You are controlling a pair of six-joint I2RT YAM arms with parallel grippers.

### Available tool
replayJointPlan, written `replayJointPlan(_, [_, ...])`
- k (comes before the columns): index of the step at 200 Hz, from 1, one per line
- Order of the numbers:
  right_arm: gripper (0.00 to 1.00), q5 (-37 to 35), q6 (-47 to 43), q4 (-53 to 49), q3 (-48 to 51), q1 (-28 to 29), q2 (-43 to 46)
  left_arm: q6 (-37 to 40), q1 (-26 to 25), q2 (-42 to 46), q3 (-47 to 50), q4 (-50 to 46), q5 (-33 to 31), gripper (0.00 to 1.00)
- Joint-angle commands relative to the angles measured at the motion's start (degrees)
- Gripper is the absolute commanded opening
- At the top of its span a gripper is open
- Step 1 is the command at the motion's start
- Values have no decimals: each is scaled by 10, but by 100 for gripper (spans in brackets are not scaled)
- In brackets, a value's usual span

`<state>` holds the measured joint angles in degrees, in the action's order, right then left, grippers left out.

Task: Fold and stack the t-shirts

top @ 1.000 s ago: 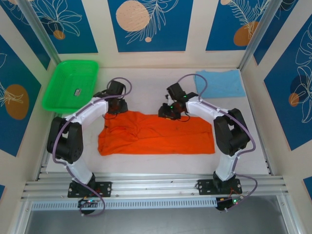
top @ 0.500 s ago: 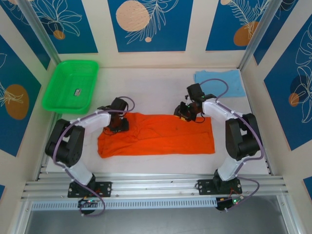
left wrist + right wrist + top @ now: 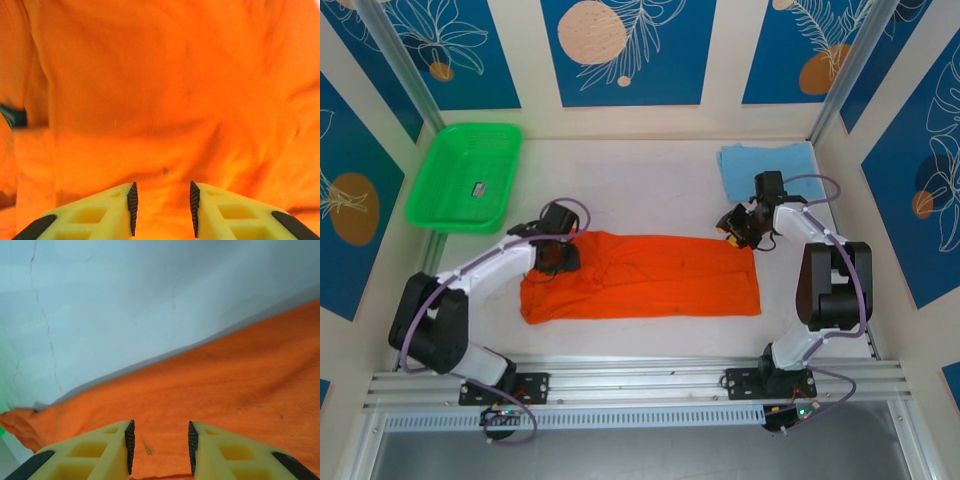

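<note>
The orange t-shirt (image 3: 640, 275) lies as a long folded band across the middle of the table. Its cloth spreads under both wrist cameras (image 3: 160, 90) (image 3: 225, 385). My left gripper (image 3: 558, 255) hovers over the shirt's upper left corner, open, with orange cloth seen between the fingers (image 3: 132, 207). My right gripper (image 3: 738, 228) is at the shirt's upper right corner, open, just above the cloth's far edge (image 3: 161, 447). The sky-blue t-shirt (image 3: 770, 170) lies folded at the back right corner, apart from both grippers.
A bright green basket (image 3: 465, 175) with a small object inside sits at the back left. Bare white table (image 3: 640, 180) runs behind the orange shirt. The enclosure's metal posts and patterned walls close in both sides.
My right gripper has swept right along the shirt's far edge to its right corner. The left gripper shifted down slightly over the left corner. The shirt's top edge now lies flatter and straighter.
</note>
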<state>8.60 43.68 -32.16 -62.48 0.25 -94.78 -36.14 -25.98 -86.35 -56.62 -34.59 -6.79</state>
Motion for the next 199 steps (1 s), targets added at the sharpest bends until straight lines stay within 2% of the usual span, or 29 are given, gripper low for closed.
replayJointPlan(1, [34, 17, 33, -16, 13, -12, -10, -38, 18, -71, -78, -11, -61, 33])
replayJointPlan(47, [32, 11, 70, -14, 42, -55, -26, -42, 38, -270, -209, -33, -68, 27])
replayJointPlan(112, [31, 12, 113, 2, 86, -108, -27, -23, 42, -409, -356, -81, -79, 26])
replayJointPlan(159, [31, 16, 138, 25, 129, -130, -2, 2, 42, -511, -530, -142, -77, 28])
replayJointPlan(199, [32, 21, 159, 39, 176, -135, 38, 35, 43, -629, -775, -225, -72, 33])
